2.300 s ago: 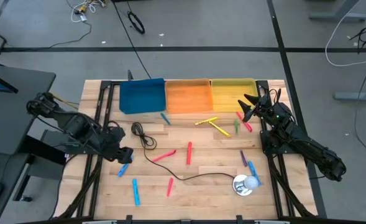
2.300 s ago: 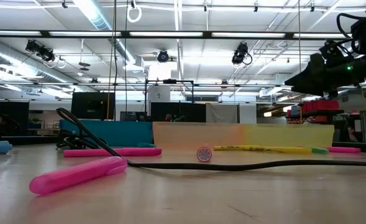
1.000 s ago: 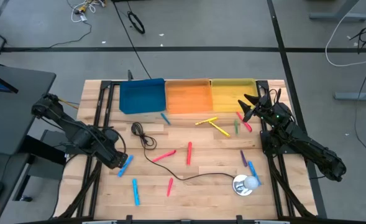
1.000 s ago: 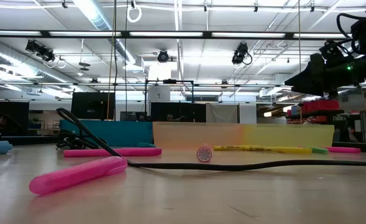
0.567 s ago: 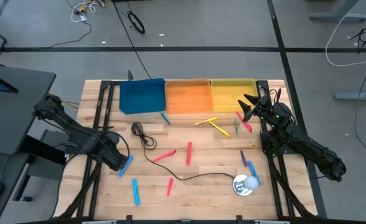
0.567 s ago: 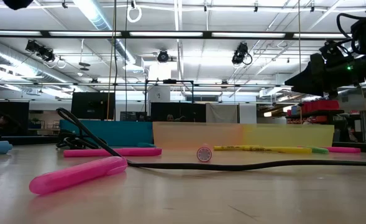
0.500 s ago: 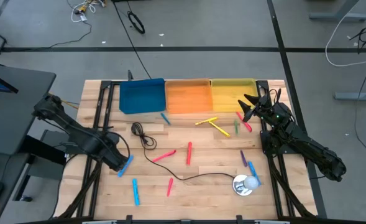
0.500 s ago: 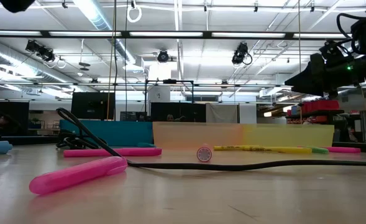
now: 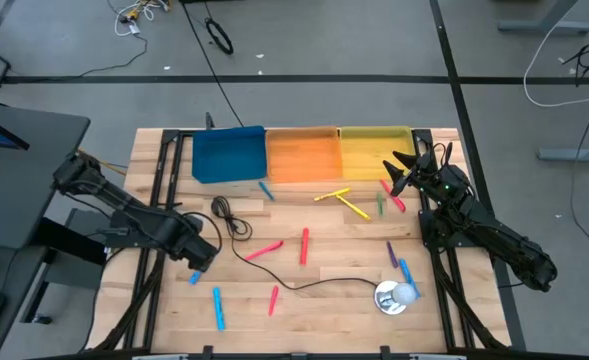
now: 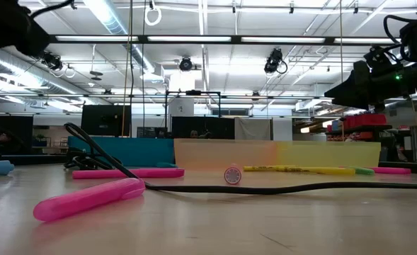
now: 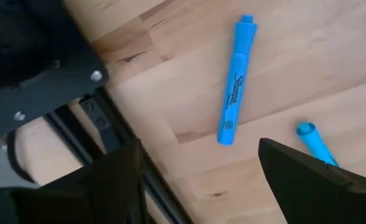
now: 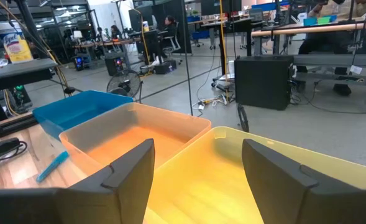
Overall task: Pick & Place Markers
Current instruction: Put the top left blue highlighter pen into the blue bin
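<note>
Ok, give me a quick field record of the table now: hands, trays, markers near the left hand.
left hand: open, empty, over the table's left side above a blue marker
second blue marker: close by, partly hidden by a finger
right hand: open, empty, by the yellow tray
trays: blue tray, orange tray, yellow, in a row along the far edge
markers in trays: none visible
black cable: lies across the table's middle

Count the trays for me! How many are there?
3, in a row at the table's far edge: blue tray left, orange tray middle, yellow tray right. None seem hidden.
</note>
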